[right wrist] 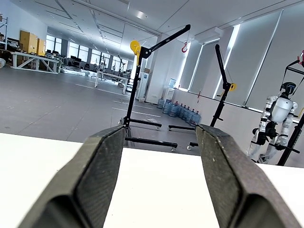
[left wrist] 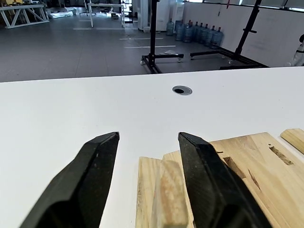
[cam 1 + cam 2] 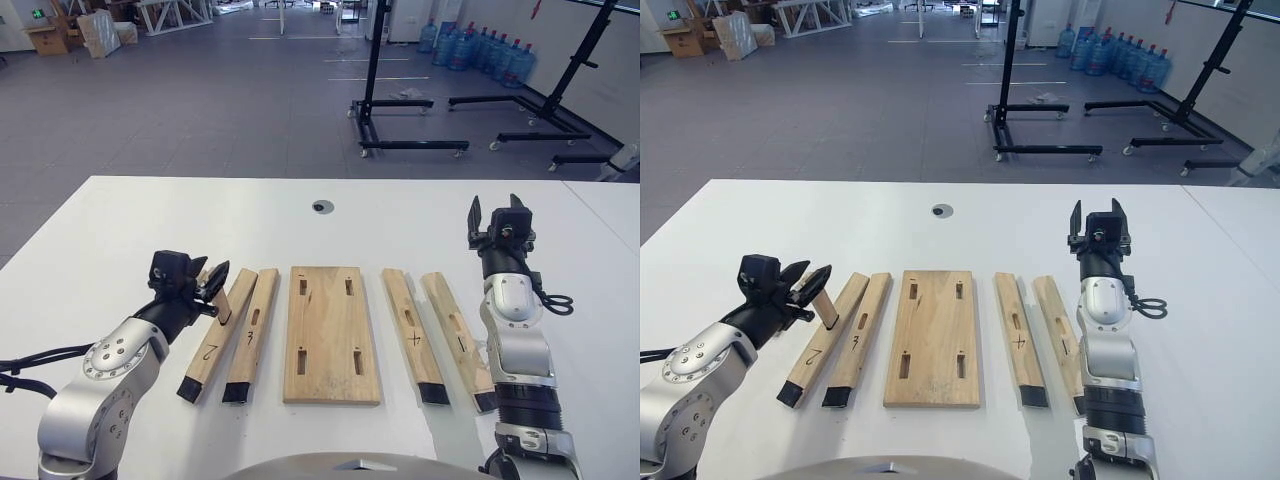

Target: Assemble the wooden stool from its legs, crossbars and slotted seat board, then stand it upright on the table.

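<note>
White table fills lower half of frame. Slotted seat board flat at centre, slots up. Legs split either side, probably one pair per arm. My left gripper gapes over far tip of leftmost leg, lower left, pulling away after releasing crossbar standing in it. Right gripper also gaping, empty, mid right.

Stool parts lie in a row on the white counter, with one crossbar standing up in the outer left bar.
The seat board is in the middle, with the outer left bar and inner left bar on one side, and the inner right bar and outer right bar on the other. The left gripper has its fingers apart at the far end of the outer left bar. The right gripper, fingers also apart, is above the counter beyond the right bars.
</note>
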